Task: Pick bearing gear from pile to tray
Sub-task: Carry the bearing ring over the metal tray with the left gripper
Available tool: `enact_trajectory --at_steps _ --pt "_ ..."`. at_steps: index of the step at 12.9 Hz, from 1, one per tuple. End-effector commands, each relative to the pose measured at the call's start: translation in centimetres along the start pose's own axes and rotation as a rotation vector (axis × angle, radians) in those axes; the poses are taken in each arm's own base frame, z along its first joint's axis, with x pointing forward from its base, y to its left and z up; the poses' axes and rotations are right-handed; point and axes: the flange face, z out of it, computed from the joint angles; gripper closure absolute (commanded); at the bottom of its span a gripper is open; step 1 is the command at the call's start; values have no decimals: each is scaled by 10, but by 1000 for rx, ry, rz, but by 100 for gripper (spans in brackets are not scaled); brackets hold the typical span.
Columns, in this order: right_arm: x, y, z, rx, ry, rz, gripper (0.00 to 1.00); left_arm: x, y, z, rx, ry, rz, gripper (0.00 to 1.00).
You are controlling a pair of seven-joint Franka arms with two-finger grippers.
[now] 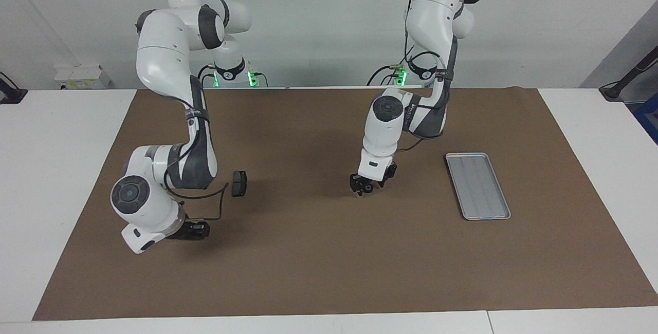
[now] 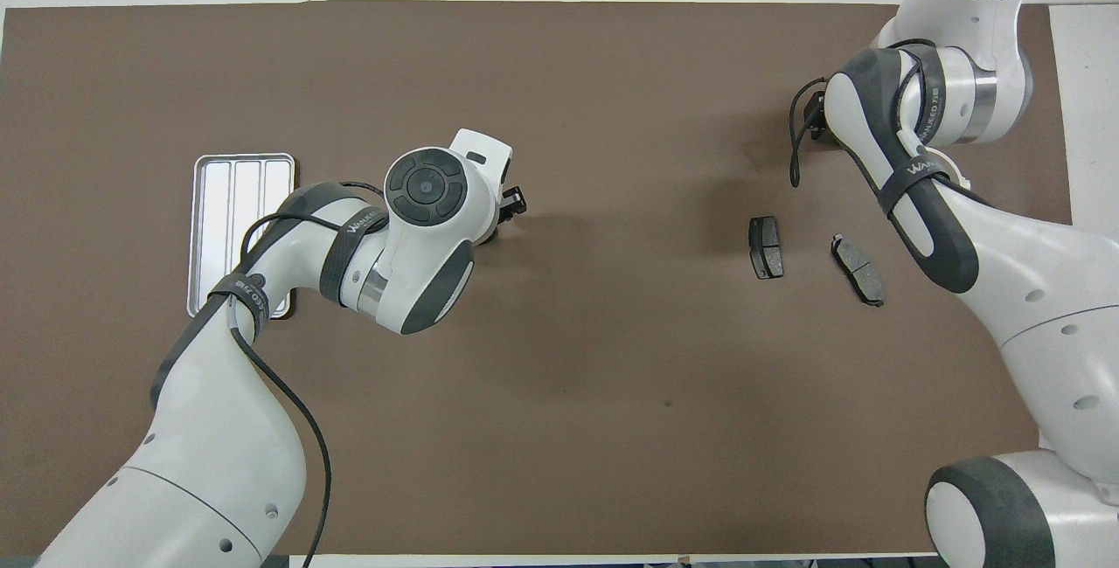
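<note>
A brown mat (image 1: 318, 252) covers most of a white table (image 1: 56, 169), with a pale grey wall (image 1: 318, 15) rising at the robots' end of the room. The mat reaches well out around both claws.

The left arm (image 1: 432, 56) bends down over the middle of the mat, and the left gripper (image 1: 363, 185) hangs low, just above the mat; whether it touches cannot be told. Its fingers are wide apart and hold nothing. From overhead, only a black corner of the left gripper (image 2: 512, 201) shows past the wrist.

The right arm (image 1: 169, 118) folds low toward its own end of the table. The right gripper (image 1: 194, 230) points down close above the mat, and its fingers cannot be made out; in the overhead view the wrist covers it.

The tray (image 1: 478, 186), silver-grey and ribbed, lies flat on the mat toward the left arm's end of the table, well apart from the left gripper; the overhead view shows the left arm hiding one corner of it.

Two dark brake pads lie between the claws, much nearer the right gripper. One brake pad (image 2: 767, 247) shows in both views. The other brake pad (image 2: 858, 268) is hidden by the right arm in the facing view.

No gear can be made out.
</note>
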Motion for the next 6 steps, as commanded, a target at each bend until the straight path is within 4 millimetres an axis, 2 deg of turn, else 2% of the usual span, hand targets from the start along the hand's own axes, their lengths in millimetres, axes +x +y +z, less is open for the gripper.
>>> enact_trajectory --at_steps 1,5,6 --pt "0 1 8 -7 -2 -9 22 -11 -2 6 -2 18 19 23" --pt "0 1 9 -15 -7 -15 43 -16 1 7 -1 15 24 33" --pt "0 1 10 -15 -10 -16 50 -17 1 7 1 13 26 40"
